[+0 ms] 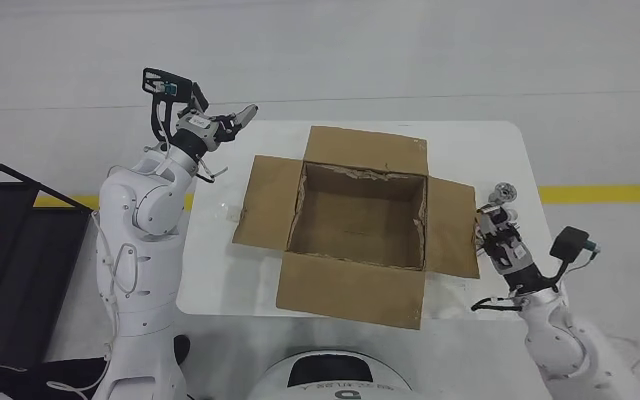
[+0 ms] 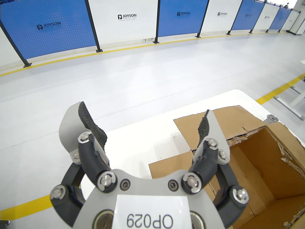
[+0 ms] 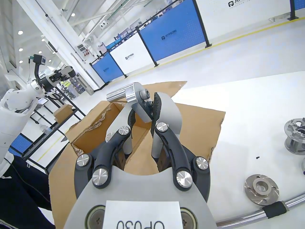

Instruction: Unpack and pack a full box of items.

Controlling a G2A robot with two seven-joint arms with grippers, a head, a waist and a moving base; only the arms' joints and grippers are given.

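1. At the far-left corner of the worktop [image 1: 480, 150] we see the left jaws spread wide, holding nothing.
2. The cardboard box [image 1: 350, 290] sits mid-worktop, mouth up, its flaps splayed outward.
3. Just beside its right flap, the right jaws pinch a metal part [image 3: 132, 92] by its flat plate. Its round bar lies crosswise above the jaw tips, pointing toward the box.
4. Further right, a metal flange [image 3: 261, 188] and a hub [image 3: 295, 137] rest on the worktop, apart from the jaws.

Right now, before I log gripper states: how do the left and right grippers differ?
The left gripper is open and empty; the right gripper is shut on a metal part. The left gripper is off the box's left side; the right gripper is off its right side. Both have dark ribbed pads.
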